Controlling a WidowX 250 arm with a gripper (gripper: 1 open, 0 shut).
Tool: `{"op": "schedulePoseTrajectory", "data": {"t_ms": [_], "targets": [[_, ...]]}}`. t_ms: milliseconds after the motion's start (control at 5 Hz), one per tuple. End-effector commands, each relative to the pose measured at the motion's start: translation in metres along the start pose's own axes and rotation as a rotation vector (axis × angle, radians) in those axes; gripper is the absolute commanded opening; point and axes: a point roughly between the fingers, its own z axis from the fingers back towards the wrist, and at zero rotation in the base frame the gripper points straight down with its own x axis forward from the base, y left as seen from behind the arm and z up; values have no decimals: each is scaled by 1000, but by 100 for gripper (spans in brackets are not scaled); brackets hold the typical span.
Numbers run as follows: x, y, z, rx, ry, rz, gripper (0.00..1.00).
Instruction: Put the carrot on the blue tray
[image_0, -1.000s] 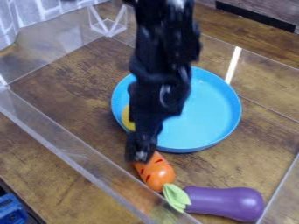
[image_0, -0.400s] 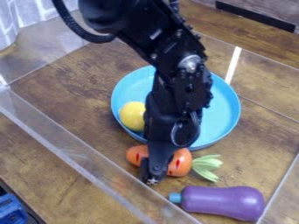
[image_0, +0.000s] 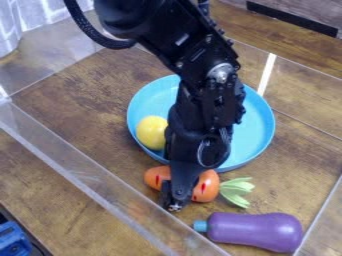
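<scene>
Wooden surface (image_0: 80, 110), dark brown planks, clear plastic walls around. Black arm reaches down from top. Blue tray (image_0: 247, 125) round, shallow, bright, yellow lemon (image_0: 154, 131) inside at left. Purple eggplant (image_0: 254, 231) near front. Carrot (image_0: 201, 185) stubby, orange, pale green leaves at right, lying on wood just before tray. Pincer (image_0: 175, 190) spread wide, straddling carrot, nothing gripped.

I see the carrot (image_0: 201, 184) lying on its side, leafy top pointing right, seemingly just outside the blue tray (image_0: 254, 120).
</scene>
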Motion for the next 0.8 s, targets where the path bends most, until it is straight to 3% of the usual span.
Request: {"op": "schedulePoseTrajectory", "data": {"t_ms": [0,600], "targets": [[5,-5,0,2,-3,-15,100],[6,-7,-4,-1,2,-5,100]]}}
